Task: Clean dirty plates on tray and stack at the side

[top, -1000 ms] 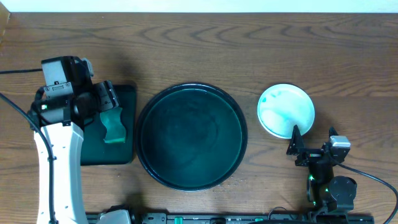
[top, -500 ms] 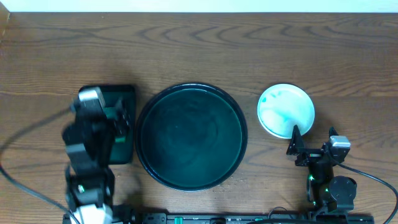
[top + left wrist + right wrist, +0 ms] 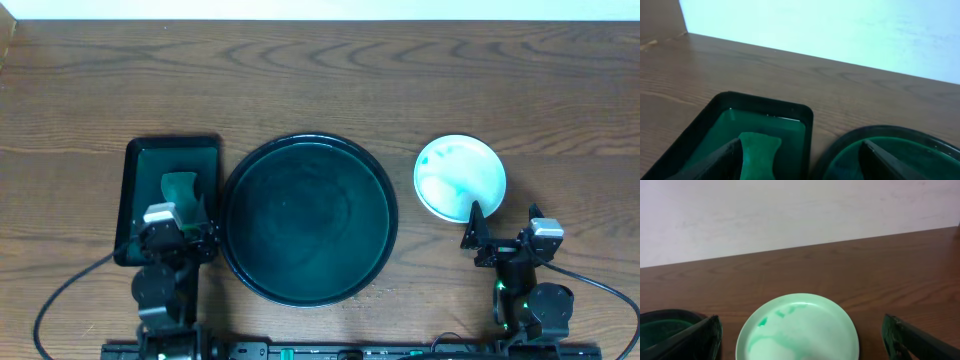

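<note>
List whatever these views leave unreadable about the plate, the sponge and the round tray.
- Plate: the overhead view shows a single round outline, so any plates stacked beneath it are hidden by the top one. The right wrist view cuts off its near edge at the bottom of the frame.
- Sponge: the left gripper covers its near end overhead, and the left wrist view crops it at the bottom edge.
- Round tray: any residue on the dark surface is too dim to judge.

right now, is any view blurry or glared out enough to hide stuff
Overhead: sharp and evenly lit, with a faint sheen on the tray and only soft shadows. Left wrist: the fingers are dark and blurred at the bottom edge, and the wall is washed out pale. Right wrist: the plate and its smears read clearly, while the fingers are soft dark shapes in the corners.
</note>
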`<state>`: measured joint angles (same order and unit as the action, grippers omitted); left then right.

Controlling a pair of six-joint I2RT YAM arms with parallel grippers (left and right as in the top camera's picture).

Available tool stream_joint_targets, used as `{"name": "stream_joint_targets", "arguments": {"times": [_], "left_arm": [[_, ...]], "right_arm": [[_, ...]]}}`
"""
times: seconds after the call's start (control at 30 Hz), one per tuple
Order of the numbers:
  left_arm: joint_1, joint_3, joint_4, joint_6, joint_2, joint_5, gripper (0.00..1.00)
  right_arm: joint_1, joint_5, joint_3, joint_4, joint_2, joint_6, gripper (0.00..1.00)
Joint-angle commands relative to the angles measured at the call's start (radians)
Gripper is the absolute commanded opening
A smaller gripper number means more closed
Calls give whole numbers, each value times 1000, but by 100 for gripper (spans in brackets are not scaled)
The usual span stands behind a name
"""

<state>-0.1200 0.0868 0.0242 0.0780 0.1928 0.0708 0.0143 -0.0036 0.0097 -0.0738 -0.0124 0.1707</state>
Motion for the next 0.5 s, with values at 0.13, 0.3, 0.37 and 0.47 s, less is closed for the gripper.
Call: {"name": "stream_joint_targets", "arguments": {"times": [0.13,0.3,0.37,0.47], "left_arm": [[8,-83,-18,-3,-148,-37,74],[9,-83,-94,-6,-192,-37,74],[14,-83,-95,-6,-192,-37,74],[21,-83,-94,-6,-192,-37,74]], "right_arm": [[7,-2,-4,0,6,-11,99],[7,-2,-4,0,6,-11,99],[7,-2,-4,0,6,-11,99],[7,-2,-4,0,6,-11,99]]}}
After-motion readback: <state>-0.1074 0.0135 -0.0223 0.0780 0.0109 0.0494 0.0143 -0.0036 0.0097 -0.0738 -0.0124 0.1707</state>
